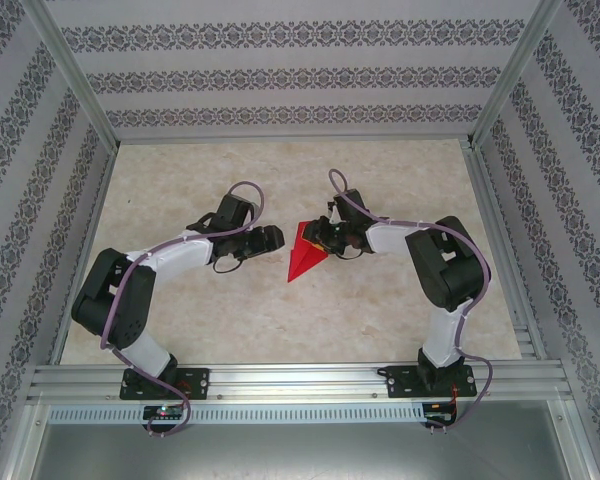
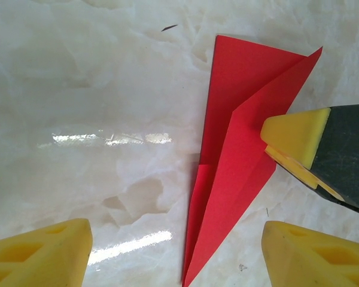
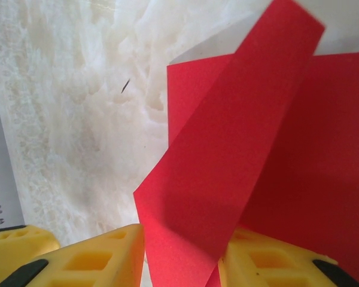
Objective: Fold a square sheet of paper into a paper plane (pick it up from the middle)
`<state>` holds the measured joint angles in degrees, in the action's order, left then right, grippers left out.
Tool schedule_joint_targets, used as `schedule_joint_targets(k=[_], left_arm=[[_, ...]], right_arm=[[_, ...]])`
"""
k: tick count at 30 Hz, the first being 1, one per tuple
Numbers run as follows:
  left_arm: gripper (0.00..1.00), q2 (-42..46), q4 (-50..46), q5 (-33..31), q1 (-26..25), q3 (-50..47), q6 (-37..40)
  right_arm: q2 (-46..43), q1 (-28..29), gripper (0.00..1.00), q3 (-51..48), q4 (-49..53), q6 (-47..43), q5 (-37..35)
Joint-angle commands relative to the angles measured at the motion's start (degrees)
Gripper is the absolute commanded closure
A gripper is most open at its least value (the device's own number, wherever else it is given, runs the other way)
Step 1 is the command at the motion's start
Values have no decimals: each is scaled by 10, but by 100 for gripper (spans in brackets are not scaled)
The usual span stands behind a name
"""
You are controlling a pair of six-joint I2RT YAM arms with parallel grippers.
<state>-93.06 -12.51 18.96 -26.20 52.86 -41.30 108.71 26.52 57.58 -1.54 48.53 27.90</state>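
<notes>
The red paper [image 1: 304,256] lies on the table between the arms, folded into a narrow pointed dart with its tip toward the near edge. In the left wrist view the paper plane [image 2: 239,155] has one flap lying over another. My left gripper [image 1: 272,238] stands open just left of it, and its yellow fingers [image 2: 45,254] straddle the tip without touching. My right gripper [image 1: 322,236] is at the wide far end. Its yellow fingers [image 2: 294,136] close on the right edge, and a raised flap [image 3: 227,155] stands between that gripper's [image 3: 179,254] pads.
The marbled tabletop [image 1: 230,320] is walled by patterned panels on three sides. An aluminium rail [image 1: 300,380] runs along the near edge, where both arm bases are bolted.
</notes>
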Motion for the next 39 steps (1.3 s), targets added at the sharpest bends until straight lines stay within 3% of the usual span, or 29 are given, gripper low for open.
schedule_joint_targets(k=[1, 8, 12, 15, 22, 30, 39], left_arm=[[22, 10, 39, 31, 17, -16, -7], [13, 13, 74, 56, 23, -35, -12], [0, 15, 96, 79, 31, -45, -22], [0, 16, 112, 100, 36, -50, -27], [0, 26, 225, 213, 42, -71, -73], [1, 31, 352, 292, 41, -79, -149], [11, -3, 491, 305, 41, -87, -232]], right_arm=[[14, 6, 63, 7, -33, 14, 20], [22, 12, 73, -13, -67, 26, 33], [14, 12, 91, -30, -105, 39, 39], [-12, 6, 95, -41, -134, 42, 42], [-69, -30, 96, -59, -248, 98, 119], [-51, -48, 94, -58, -433, 236, 204], [-50, -30, 93, -56, -433, 256, 217]])
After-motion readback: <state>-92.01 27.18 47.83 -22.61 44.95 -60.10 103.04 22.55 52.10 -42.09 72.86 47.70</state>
